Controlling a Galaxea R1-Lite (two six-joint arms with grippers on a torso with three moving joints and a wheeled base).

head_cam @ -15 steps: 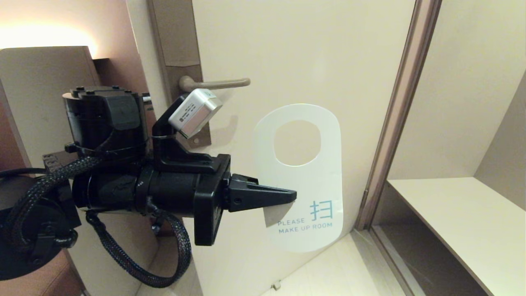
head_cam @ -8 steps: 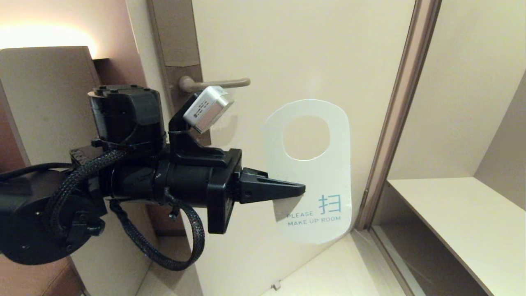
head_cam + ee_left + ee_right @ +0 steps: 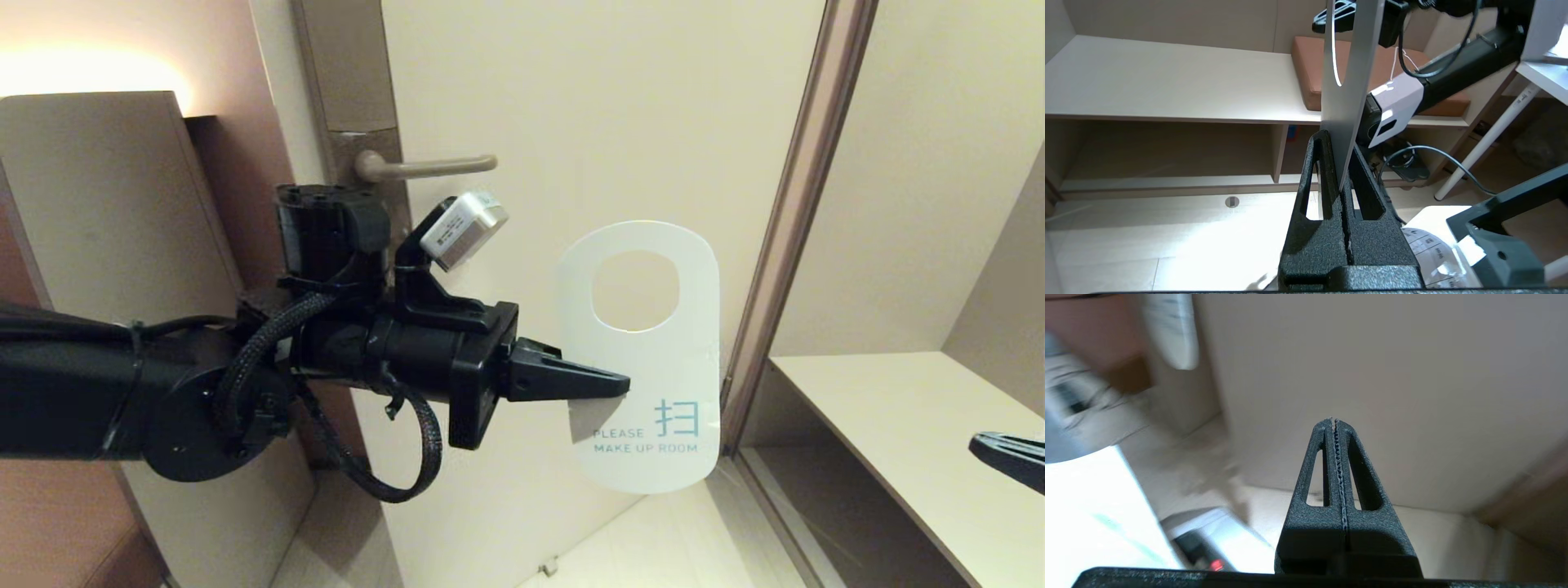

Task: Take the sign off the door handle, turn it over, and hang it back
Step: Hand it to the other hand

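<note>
The sign (image 3: 645,384) hangs in the air in front of the door, white face toward me, reading PLEASE MAKE UP ROOM in blue. My left gripper (image 3: 622,384) is shut on its lower left edge and holds it upright, off the handle. In the left wrist view the sign (image 3: 1345,81) shows edge-on, pinched between the black fingers (image 3: 1314,171). The door handle (image 3: 429,167), a slim taupe lever on a tall lock plate, is bare, above and left of the sign. My right gripper (image 3: 984,445) enters at the right edge, shut and empty (image 3: 1333,421).
The cream door (image 3: 604,106) fills the middle, with its brown frame (image 3: 784,229) just right of the sign. A pale shelf (image 3: 922,433) runs along the right, under my right gripper. A tan panel (image 3: 98,188) stands at the left behind my left arm.
My left arm has reached further right, carrying the sign toward the door frame. My right gripper has come into the head view at the right edge.
</note>
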